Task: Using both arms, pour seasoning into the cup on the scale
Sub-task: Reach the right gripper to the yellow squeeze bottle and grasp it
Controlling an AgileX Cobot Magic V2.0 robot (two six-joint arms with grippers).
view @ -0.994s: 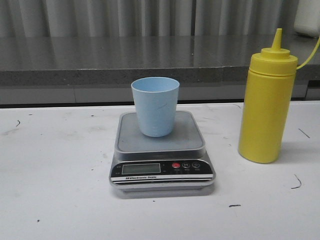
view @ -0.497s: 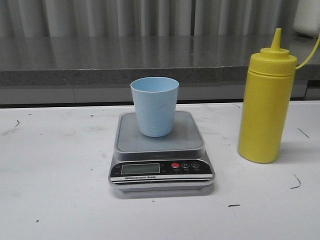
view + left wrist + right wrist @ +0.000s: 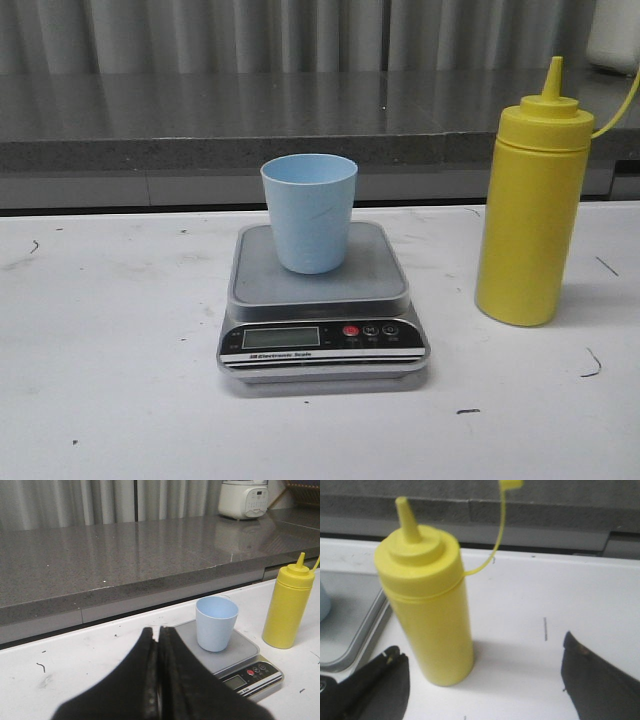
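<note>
The blue cup (image 3: 309,212) stood upright on the flat top of the scale (image 3: 322,305), right in the middle. That was a good spot, because the scale could then weigh whatever went into the cup. The scale sat on the white bench (image 3: 110,340), with its little screen and red button facing the front.

The yellow seasoning bottle (image 3: 532,208) stood upright on the bench too, off to the right of the scale and not touching it. Its small cap hung loose on a thin yellow strap, so the pointy tip was bare and ready to pour.

The right hand (image 3: 480,680) was wide open, with the bottle still ahead of its fingers. Neither finger touched it. I think it was set to close and grab the bottle.

The left hand (image 3: 158,680) was squeezed closed and held nothing. It pointed toward the cup from farther back, maybe to steady it later.
</note>
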